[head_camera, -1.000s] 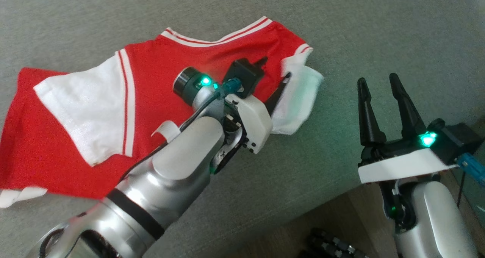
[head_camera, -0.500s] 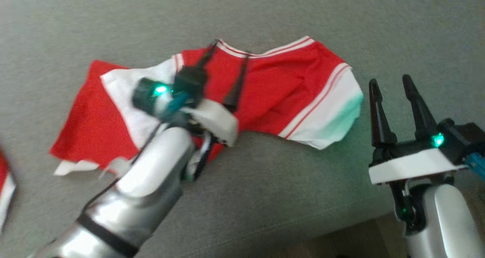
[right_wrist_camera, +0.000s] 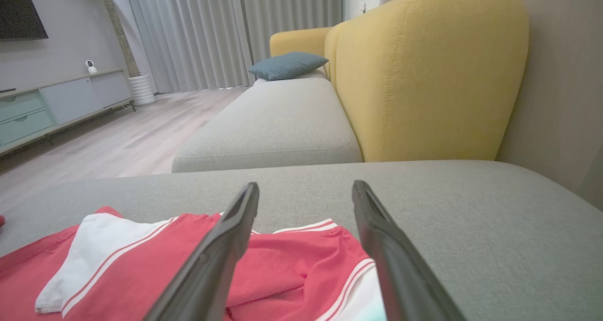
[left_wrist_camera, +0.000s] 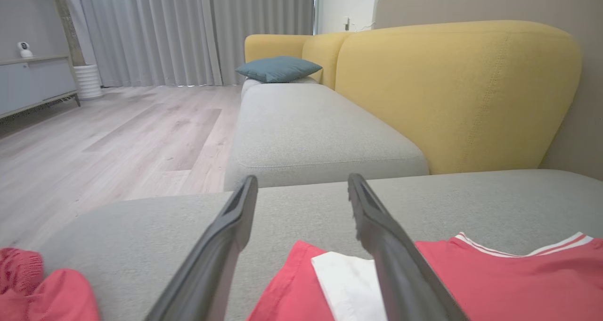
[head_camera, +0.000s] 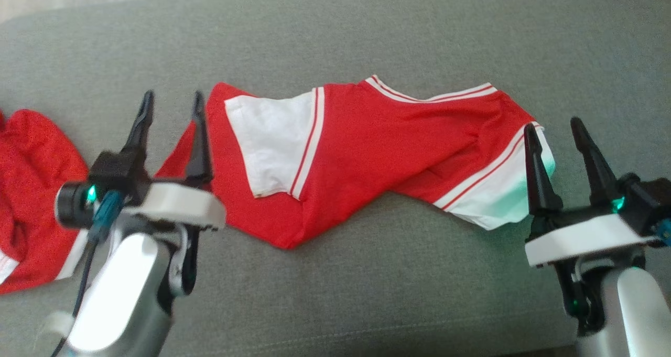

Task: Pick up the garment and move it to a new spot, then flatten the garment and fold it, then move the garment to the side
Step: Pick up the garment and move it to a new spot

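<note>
Well, the red and white cloth shirt (head_camera: 367, 152) lies crumpled on the grey soft sofa seat (head_camera: 367, 304). The left gripper (head_camera: 173, 93) is at its 9 o'clock side and the right gripper (head_camera: 552, 123) at 3 o'clock, both spread wide, holding nothing.

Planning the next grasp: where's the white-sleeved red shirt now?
Head view, centre: the shirt lies on the grey cushion between the left gripper and right gripper.

Home living room: yellow-backed sofa (left_wrist_camera: 452, 90) with grey seats, blue cushion (left_wrist_camera: 278, 69), floor-length curtains (left_wrist_camera: 188, 28), wood floor (left_wrist_camera: 118, 132), low cabinet (right_wrist_camera: 61, 104) along wall, dark screen (right_wrist_camera: 21, 10) above it.
</note>
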Available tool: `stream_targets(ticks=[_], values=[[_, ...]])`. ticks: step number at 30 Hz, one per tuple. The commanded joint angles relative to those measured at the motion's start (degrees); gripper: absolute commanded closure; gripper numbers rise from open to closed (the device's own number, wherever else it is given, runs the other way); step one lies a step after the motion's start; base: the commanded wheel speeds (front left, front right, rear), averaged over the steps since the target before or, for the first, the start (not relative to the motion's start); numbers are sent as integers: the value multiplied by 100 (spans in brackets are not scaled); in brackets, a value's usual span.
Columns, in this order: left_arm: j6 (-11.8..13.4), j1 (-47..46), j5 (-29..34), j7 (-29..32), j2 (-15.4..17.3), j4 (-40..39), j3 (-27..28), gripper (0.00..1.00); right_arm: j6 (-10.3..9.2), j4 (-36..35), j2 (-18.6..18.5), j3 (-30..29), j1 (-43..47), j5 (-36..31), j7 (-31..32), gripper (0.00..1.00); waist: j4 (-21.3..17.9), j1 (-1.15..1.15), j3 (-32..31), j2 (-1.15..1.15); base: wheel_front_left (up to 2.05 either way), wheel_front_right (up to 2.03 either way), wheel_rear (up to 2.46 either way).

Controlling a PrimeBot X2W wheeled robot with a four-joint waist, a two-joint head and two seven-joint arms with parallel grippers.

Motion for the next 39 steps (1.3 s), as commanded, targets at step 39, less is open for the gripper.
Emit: stream_targets(ticks=[39], values=[[-864,1652,731,-29,46,-644,1062,0,43,-293,-47,118,737,-21,313,0,208,0,-782,0,0,0,0]])
